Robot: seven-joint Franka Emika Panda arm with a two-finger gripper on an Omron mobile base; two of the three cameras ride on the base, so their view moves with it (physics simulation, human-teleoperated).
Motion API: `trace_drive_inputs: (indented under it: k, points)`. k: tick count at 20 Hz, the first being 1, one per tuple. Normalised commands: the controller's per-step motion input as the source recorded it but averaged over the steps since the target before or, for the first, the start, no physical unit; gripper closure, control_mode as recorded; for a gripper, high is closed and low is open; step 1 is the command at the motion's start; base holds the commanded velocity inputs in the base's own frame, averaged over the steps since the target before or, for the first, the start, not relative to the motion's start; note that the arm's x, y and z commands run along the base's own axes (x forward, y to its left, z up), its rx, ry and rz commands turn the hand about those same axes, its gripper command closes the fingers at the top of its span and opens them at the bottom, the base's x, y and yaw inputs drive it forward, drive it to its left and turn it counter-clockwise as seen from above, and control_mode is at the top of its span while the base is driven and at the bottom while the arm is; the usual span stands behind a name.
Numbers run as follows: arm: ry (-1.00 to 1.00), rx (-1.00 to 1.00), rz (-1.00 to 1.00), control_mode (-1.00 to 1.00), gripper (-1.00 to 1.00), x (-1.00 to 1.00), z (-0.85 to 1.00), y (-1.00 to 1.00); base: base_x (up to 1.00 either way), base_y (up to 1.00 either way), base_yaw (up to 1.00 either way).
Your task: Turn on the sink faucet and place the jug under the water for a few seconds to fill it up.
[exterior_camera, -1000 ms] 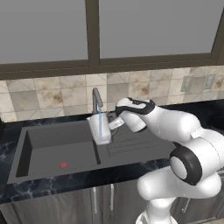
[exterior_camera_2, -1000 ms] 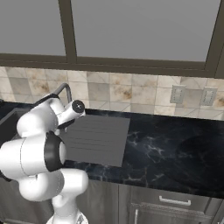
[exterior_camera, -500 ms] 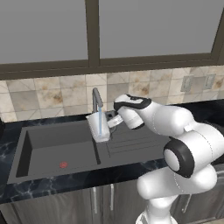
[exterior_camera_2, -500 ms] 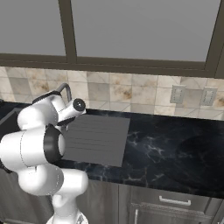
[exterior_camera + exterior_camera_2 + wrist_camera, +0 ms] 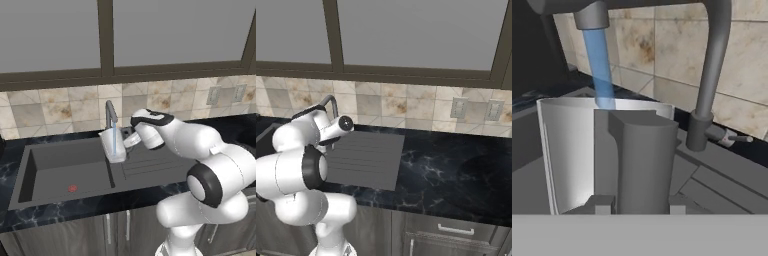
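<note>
The sink faucet (image 5: 110, 113) stands behind the sink (image 5: 55, 172), and the water (image 5: 114, 139) runs from its spout as a blue stream. The jug (image 5: 113, 146), pale and tapered, hangs upright under the spout over the basin's right edge, and the stream falls into it. My gripper (image 5: 128, 142) is shut on the jug's handle from the right. In the hand view the water (image 5: 600, 67) drops into the jug (image 5: 571, 150). My gripper (image 5: 639, 204) clamps the grey handle there. The sink faucet (image 5: 711, 70) stem and its small lever (image 5: 733, 138) stand to the right.
The ribbed drainboard (image 5: 152, 165) lies right of the basin, also seen as the drainboard (image 5: 367, 159). A red drain mark (image 5: 72, 188) sits on the basin floor. Dark marble counter (image 5: 456, 175) stretches to the right, with tiled wall and wall sockets (image 5: 458, 107) behind.
The jug stays at nearly the same spot under the spout. The arm's elbow and upper links have shifted a little.
</note>
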Motion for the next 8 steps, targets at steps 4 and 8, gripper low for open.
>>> trace_drive_inputs:
  k: [4,8]
  points:
    - [-0.01,0.0,0.0,-1.0,1.0,0.0,0.0,0.0,0.0,0.0,0.0]
    - [-0.01,0.0,0.0,-1.0,1.0,0.0,0.0,0.0,0.0,0.0,0.0]
